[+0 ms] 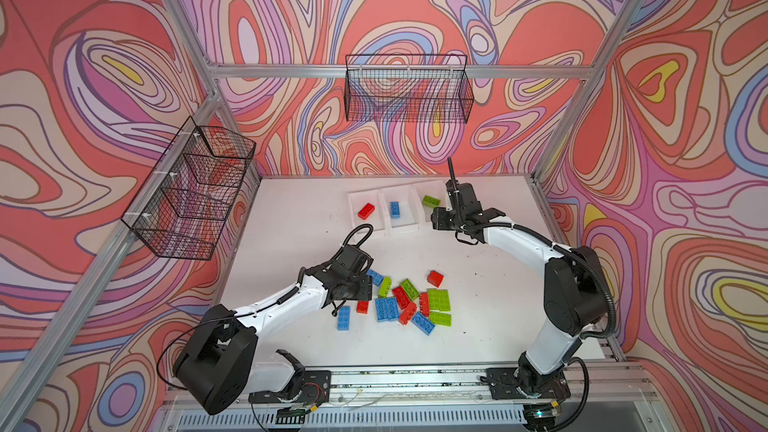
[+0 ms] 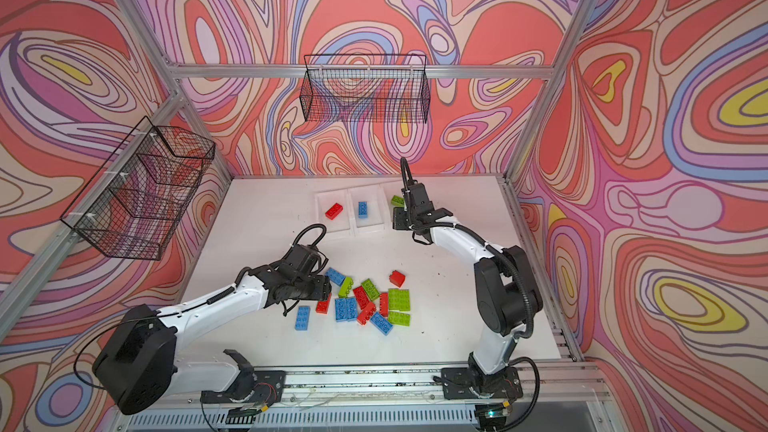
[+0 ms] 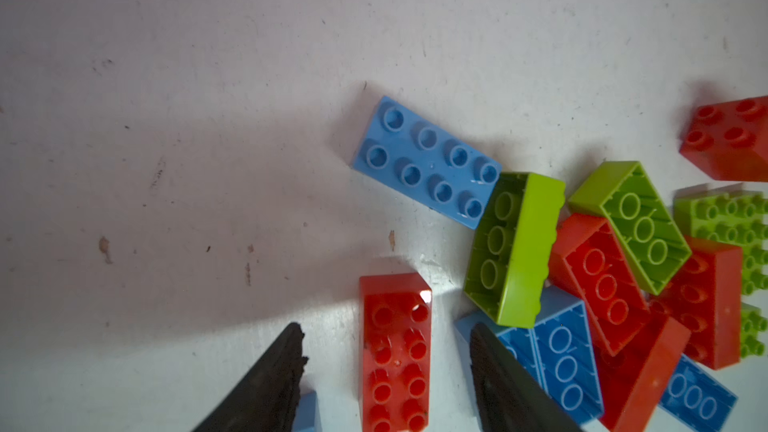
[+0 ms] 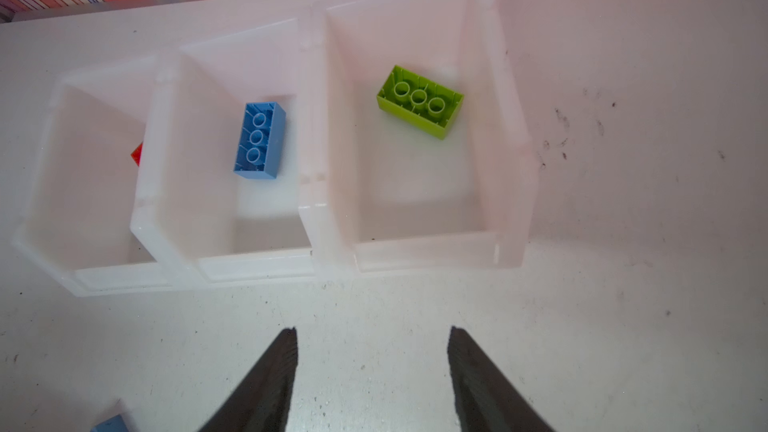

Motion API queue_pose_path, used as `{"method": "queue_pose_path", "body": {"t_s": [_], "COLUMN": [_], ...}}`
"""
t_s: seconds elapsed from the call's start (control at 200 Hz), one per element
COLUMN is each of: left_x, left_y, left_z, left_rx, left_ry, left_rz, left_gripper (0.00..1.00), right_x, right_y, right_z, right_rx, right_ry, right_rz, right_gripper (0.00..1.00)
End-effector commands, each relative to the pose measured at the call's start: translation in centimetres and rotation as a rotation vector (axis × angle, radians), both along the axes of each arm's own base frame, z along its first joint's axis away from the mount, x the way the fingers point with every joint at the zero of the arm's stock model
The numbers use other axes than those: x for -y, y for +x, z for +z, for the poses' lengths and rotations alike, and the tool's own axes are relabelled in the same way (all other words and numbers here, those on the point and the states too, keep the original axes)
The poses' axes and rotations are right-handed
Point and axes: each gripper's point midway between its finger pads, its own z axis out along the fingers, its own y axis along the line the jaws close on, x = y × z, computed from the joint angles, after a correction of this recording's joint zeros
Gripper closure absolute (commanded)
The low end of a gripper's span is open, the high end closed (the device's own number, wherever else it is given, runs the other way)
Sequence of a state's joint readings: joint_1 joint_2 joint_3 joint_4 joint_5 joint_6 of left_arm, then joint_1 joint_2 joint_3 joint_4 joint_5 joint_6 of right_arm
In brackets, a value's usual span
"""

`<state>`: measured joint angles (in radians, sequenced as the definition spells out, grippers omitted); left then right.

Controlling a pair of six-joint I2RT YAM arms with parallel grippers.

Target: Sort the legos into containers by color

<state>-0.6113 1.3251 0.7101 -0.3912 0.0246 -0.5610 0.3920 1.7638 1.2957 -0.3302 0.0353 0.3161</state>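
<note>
- Top views: both show the containers (image 1: 401,229) (image 2: 368,229) in a row at the far side of the bench (image 1: 291,251). Each holds one piece: the red lego (image 1: 366,210) in the left bin, the blue lego (image 1: 395,209) in the middle and the green lego (image 1: 431,201) in the right. The pile (image 1: 409,303) (image 2: 374,305) of mixed red, blue and green legos lies mid-bench, nearer the front. The left tool (image 1: 362,290) sits low at the pile's left edge. The right tool (image 1: 439,220) is at the near right corner of the containers. From these views I cannot tell how wide either stands.
- Left wrist: the left tool (image 3: 386,326) stands wide and holds nothing. Its fingers (image 3: 282,376) are on either side of a loose red brick (image 3: 395,351), which lies studs up with a gap on each side. Past the fingertips a blue brick (image 3: 426,162) lies studs up, touching a green brick (image 3: 515,249) tipped on its side.
- Right wrist: the right tool (image 4: 372,329) stands wide and empty over bare bench, just short of the containers' (image 4: 257,272) near wall. The green lego (image 4: 419,101) and blue lego (image 4: 259,141) lie hollow side up. Only a corner of the red lego (image 4: 137,153) shows behind a bin wall.
</note>
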Motion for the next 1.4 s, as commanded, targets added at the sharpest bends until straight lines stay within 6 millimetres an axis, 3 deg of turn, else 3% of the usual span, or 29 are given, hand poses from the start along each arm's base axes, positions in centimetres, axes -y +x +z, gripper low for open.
{"method": "queue_pose_path", "body": {"t_s": [0.0, 0.341, 0.601, 0.791, 0.821, 1.022, 1.167, 1.312, 1.397], "left_x": [0.3, 0.6, 0.9, 0.8, 0.8, 0.9, 0.9, 1.0, 1.1], "left_y": [0.2, -0.7, -1.2, -0.9, -0.8, 0.9, 3.3, 8.2, 11.9], "left_z": [-0.1, -2.6, -4.2, -4.1, -3.8, 0.0, 4.1, 8.3, 9.6], "left_rx": [0.003, -0.064, -0.112, -0.107, -0.099, -0.005, 0.089, 0.244, 0.303], "left_ry": [-0.008, 0.03, 0.047, 0.062, 0.065, 0.077, 0.075, 0.035, 0.04], "left_rz": [0.029, -0.007, -0.022, -0.028, -0.029, -0.043, -0.05, -0.02, -0.014], "left_gripper": [0.32, 0.35, 0.53, 0.68, 0.71, 0.81, 0.82, 0.82, 0.82], "right_x": [-0.1, 0.5, 0.7, 0.9, 0.9, 0.8, -2.1, -4.9, -6.1], "right_y": [0.3, -0.3, -0.4, -0.8, -0.9, -1.9, -3.7, -6.0, -6.9], "right_z": [-0.5, -0.9, -1.1, -1.7, -0.7, -0.6, -0.2, -0.6, -1.1], "right_rx": [-0.018, -0.021, -0.026, -0.041, -0.022, -0.034, -0.021, -0.023, -0.031], "right_ry": [-0.007, -0.015, -0.015, -0.021, -0.013, 0.023, 0.07, 0.111, 0.157], "right_rz": [0.008, -0.015, -0.024, -0.028, -0.028, -0.049, -0.028, -0.01, -0.005], "right_gripper": [0.38, 0.38, 0.39, 0.39, 0.4, 0.41, 0.41, 0.41, 0.4]}}
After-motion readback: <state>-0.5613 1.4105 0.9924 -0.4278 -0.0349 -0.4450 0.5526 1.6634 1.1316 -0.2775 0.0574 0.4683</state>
